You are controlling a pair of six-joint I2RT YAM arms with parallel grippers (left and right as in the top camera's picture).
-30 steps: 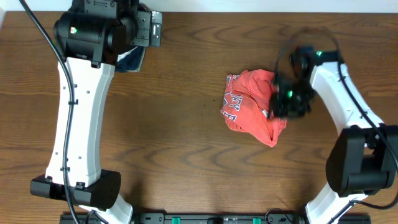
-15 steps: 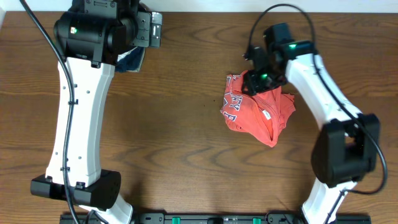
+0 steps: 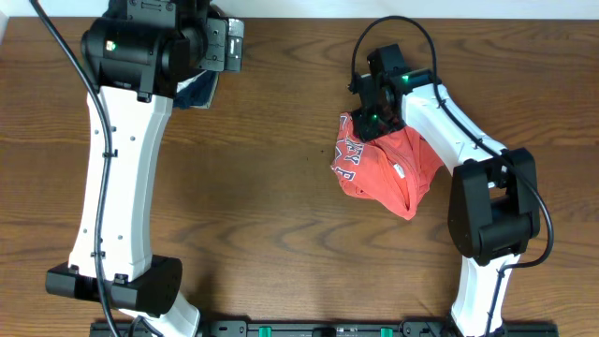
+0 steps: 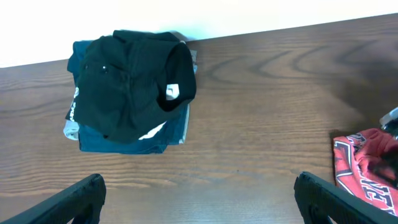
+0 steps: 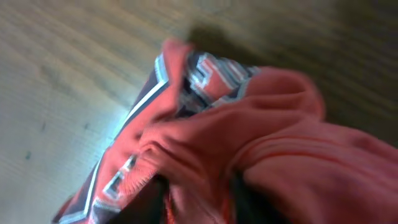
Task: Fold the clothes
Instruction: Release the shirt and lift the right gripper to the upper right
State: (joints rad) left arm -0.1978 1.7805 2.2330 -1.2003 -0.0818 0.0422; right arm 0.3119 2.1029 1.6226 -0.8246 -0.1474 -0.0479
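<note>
Right gripper is positioned over the far edge of the T-shirt, which lies as a crumpled heap on the right half of the table, well apart from the stack of folded garments at the far left corner. The right wrist view is blurred. It shows the dark fingers drawn in narrow, with a ridge of red-orange cloth pinched between them and the white lettering twisted beneath. Left gripper hangs over bare wood near the stack with its fingers spread wide and nothing between them. Assessment: the garment is not yet laid flat, so the step in hand is spreading it, and folding proper has not begun. Recommended practice: the pinch appears to take in several layers, so lift only enough to let the bulk hang free, and check that a single edge such as a hem or shoulder seam is held rather than a wad. Draw the cloth outward low over the wood so that it unrolls instead of dragging as a lump. The left arm would serve better brought across to take the opposite edge, giving two-point tension. Risk noted: pulling a bunched grip will tighten the tangle and may carry the shirt off the right side
</note>
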